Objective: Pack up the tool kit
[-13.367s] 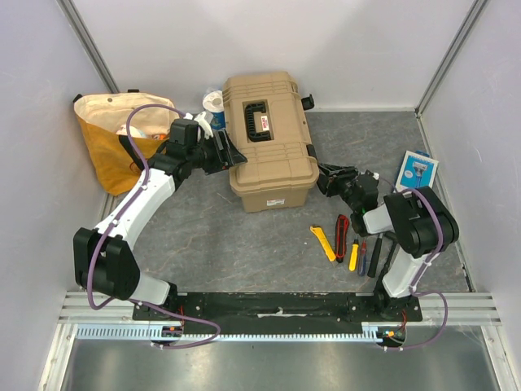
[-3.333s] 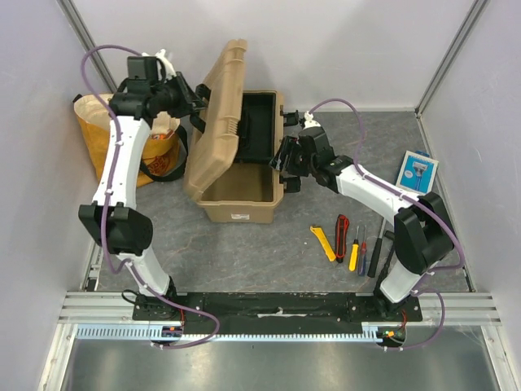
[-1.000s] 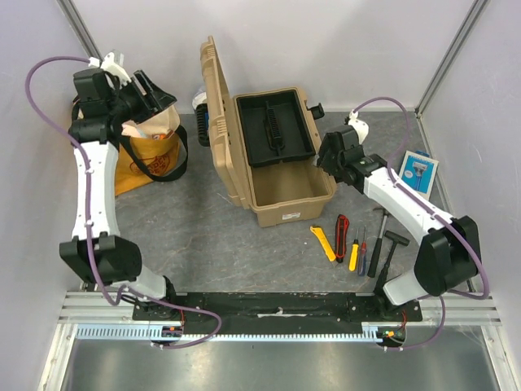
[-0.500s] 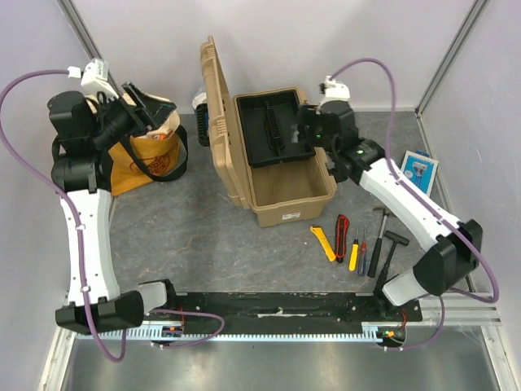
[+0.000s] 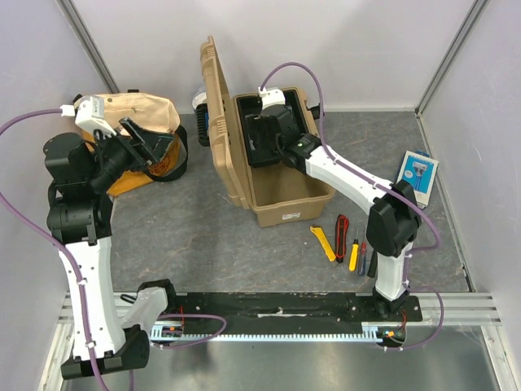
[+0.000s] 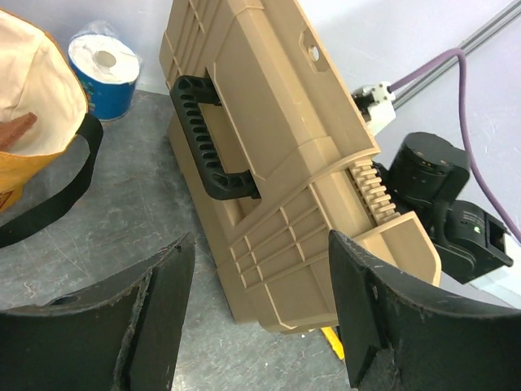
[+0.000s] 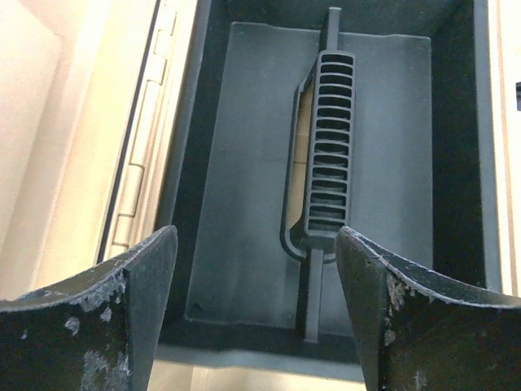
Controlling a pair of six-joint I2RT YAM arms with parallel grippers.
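The tan toolbox (image 5: 289, 199) stands open, its lid (image 5: 213, 122) upright on the left. My right gripper (image 5: 270, 134) hangs open over the black inner tray (image 7: 244, 204), with the tray's ribbed handle (image 7: 326, 147) just ahead between the fingers and nothing held. My left gripper (image 5: 140, 142) is raised and open at the left, apart from the box; it faces the lid's outer side (image 6: 285, 171) and black carry handle (image 6: 213, 142). On the table right of the box lie a yellow cutter (image 5: 323, 242), a red cutter (image 5: 342, 226) and screwdrivers (image 5: 356, 254). The hammers are hidden behind the right arm.
A yellow cloth bag (image 5: 146, 122) with black straps sits at the far left, below my left gripper. A blue-wrapped paper roll (image 6: 102, 61) stands behind the lid. A blue-white packet (image 5: 418, 171) lies at the far right. White walls close in three sides.
My right gripper has swung left from beside the box to over the inner tray and opened wider. The left arm has moved up and to the left.
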